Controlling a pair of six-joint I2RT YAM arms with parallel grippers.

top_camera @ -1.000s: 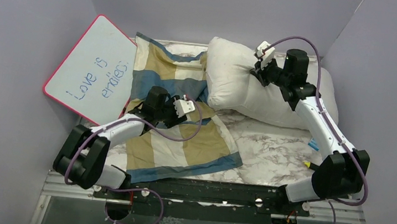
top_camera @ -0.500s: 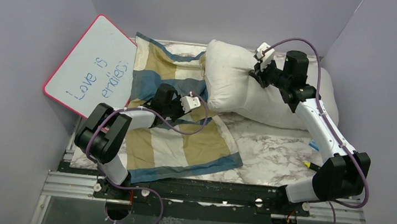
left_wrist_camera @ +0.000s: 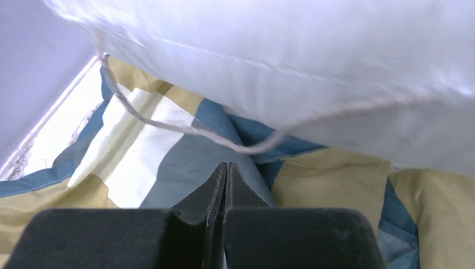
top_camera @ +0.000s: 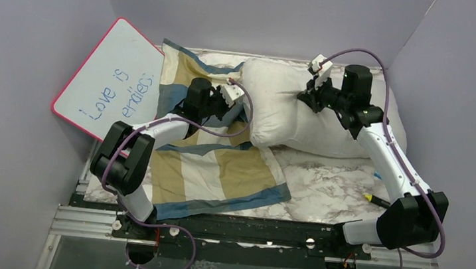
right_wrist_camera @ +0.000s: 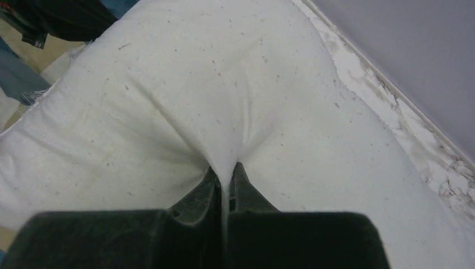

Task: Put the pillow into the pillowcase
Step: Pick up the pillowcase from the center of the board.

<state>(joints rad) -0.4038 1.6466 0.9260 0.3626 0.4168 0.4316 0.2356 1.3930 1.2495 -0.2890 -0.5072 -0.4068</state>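
Note:
The white pillow (top_camera: 290, 117) lies along the back of the table, its left end resting on the checked pillowcase (top_camera: 218, 166). My right gripper (top_camera: 307, 95) is shut on a pinch of the pillow's top fabric; in the right wrist view the white cloth (right_wrist_camera: 168, 101) puckers into the gripper (right_wrist_camera: 225, 167). My left gripper (top_camera: 231, 95) is at the pillow's left end, low over the pillowcase. In the left wrist view the gripper (left_wrist_camera: 226, 164) is shut just above a blue-grey block of the pillowcase (left_wrist_camera: 185, 157), with no cloth visible between the jaws. The pillow (left_wrist_camera: 336, 67) bulges right ahead.
A pink-rimmed whiteboard (top_camera: 111, 81) leans against the left wall beside the pillowcase. A dark pen (top_camera: 375, 200) and a small blue item (top_camera: 376, 174) lie near the right arm. A loose thread (left_wrist_camera: 185, 130) hangs from the pillow's seam. Purple walls enclose the table.
My left arm has swung from the middle of the pillowcase up to the pillow's left end, and its gripper has gone from open to shut. The right gripper drew the pillow slightly toward the front.

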